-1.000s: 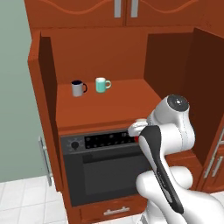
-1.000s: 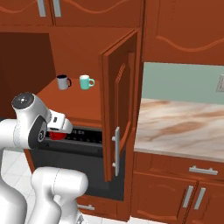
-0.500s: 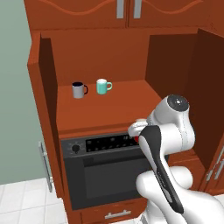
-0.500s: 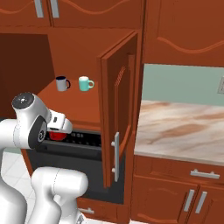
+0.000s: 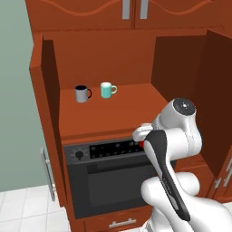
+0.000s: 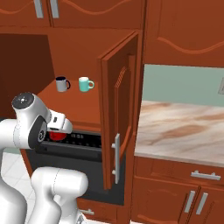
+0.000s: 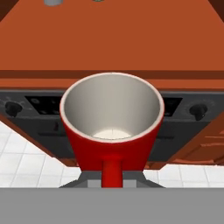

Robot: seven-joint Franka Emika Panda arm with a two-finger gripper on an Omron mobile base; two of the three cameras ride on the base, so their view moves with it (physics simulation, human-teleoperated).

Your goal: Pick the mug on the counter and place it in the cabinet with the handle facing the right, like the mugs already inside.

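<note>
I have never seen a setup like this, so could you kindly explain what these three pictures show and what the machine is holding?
It is a rendered kitchen with a white robot arm on a driving base. Two pictures come from base cameras behind the arm, left and right; the third looks along the pincer. The pincer holds a red mug by its handle, in front of the oven. Above it, the open cabinet has a grey mug and a teal mug on its shelf. A marbled counter lies to the right.
</note>
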